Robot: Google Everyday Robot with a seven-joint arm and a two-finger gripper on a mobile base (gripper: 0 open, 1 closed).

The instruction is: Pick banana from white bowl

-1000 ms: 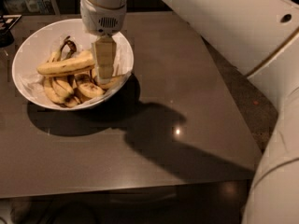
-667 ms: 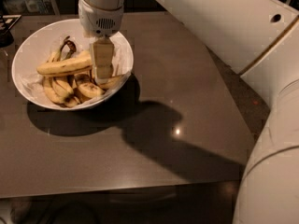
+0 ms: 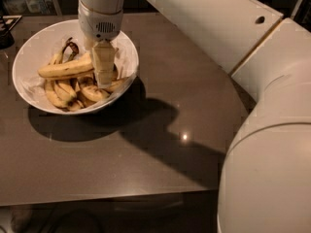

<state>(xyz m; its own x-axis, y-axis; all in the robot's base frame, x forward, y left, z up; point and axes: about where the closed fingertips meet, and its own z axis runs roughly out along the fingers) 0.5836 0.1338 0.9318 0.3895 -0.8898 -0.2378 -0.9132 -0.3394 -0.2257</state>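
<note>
The white bowl (image 3: 30,46) stands at the table's far left and holds several bananas on crumpled white paper. The banana (image 3: 64,69), long, nearly straight and yellow, lies across the top of the pile, pointing left to right. My gripper (image 3: 103,71) hangs straight down into the bowl's right half, right at the banana's right end, which it hides. Shorter curved bananas (image 3: 68,93) with dark blotches lie beneath and in front of it.
The dark brown table (image 3: 160,144) stretches right and toward the camera, with its front edge low in view. My white arm (image 3: 262,130) fills the right side. Dark items (image 3: 6,30) and bottles sit at the far left, behind the bowl.
My gripper has shifted slightly left, closer to the long banana's right end, and the arm's upper links have swung. The bowl and bananas have not moved.
</note>
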